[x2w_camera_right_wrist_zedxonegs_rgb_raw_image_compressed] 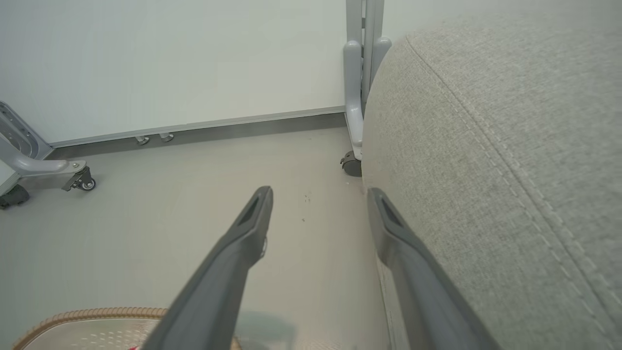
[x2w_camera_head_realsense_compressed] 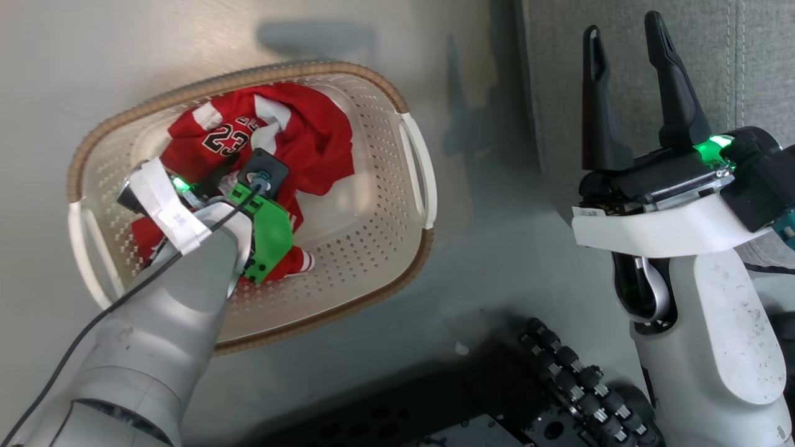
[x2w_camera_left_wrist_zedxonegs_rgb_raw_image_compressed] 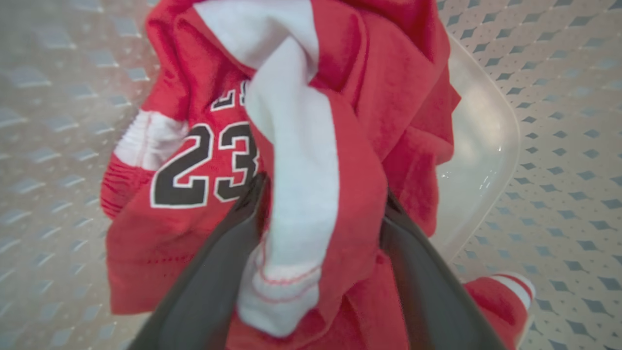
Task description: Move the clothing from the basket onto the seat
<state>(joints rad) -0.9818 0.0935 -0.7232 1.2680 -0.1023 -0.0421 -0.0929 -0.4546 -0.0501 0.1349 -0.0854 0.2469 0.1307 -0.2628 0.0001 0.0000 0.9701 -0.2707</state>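
Clothing (x2w_camera_head_realsense_compressed: 298,130): bunched in basket (x2w_camera_head_realsense_compressed: 372,248). Red with white panels, black "23" facing up, striped cuff (x2w_camera_head_realsense_compressed: 304,261) poking out at the near side.

Left gripper (x2w_camera_left_wrist_zedxonegs_rgb_raw_image_compressed: 323,189): down inside basket, jaws spread wide, one dark finger (x2w_camera_left_wrist_zedxonegs_rgb_raw_image_compressed: 218,272) on each side of a raised red-and-white fold. Fold standing between them, not visibly pinched.

Basket: on pale floor (x2w_camera_head_realsense_compressed: 497,248), brown rim, white handle (x2w_camera_head_realsense_compressed: 416,167) on the side toward the seat.

Seat (x2w_camera_head_realsense_compressed: 758,62): grey woven cushion at upper right of head view, apart from basket, strip of floor between.

Right gripper (x2w_camera_head_realsense_compressed: 624,28): raised, jaws wide, nothing between them. In right wrist view, one finger (x2w_camera_right_wrist_zedxonegs_rgb_raw_image_compressed: 413,253) just beside the cushion's rounded side.

Beyond: white wall, grey wheeled frame (x2w_camera_right_wrist_zedxonegs_rgb_raw_image_compressed: 362,73) at the seat's corner.
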